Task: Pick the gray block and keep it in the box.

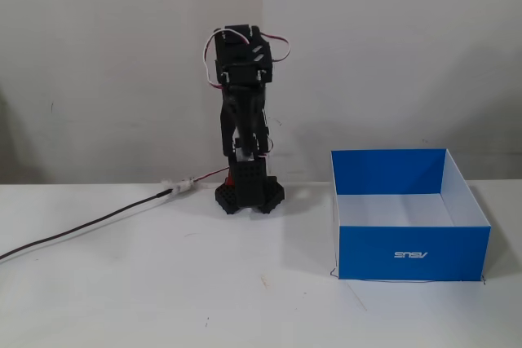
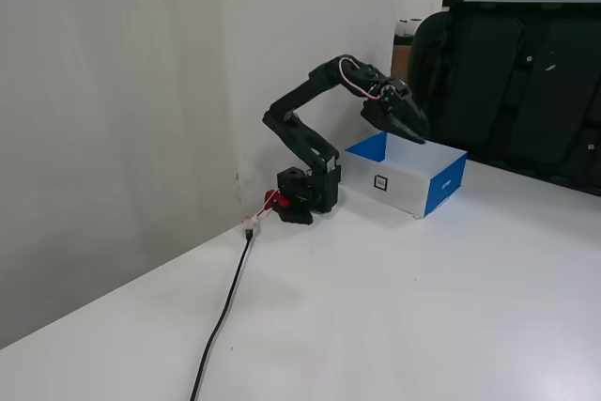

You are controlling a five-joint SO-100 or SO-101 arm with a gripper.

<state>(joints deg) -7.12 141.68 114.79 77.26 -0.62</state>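
The blue box point(image 1: 412, 252) stands open on the white table, right of the arm in a fixed view, its white floor bare. It also shows in another fixed view point(image 2: 447, 185), behind the arm. The gray block shows in neither view. My gripper point(image 1: 249, 144) hangs in the air in front of the arm's base, pointing down and forward. From the side point(image 2: 418, 133) its jaws look closed to a point, with nothing seen between them. It is beside the box, not over it.
The arm's base point(image 1: 247, 193) stands against the back wall. A black cable point(image 1: 81, 230) runs from it to the left across the table. A black chair point(image 2: 526, 72) stands beyond the table's far edge.
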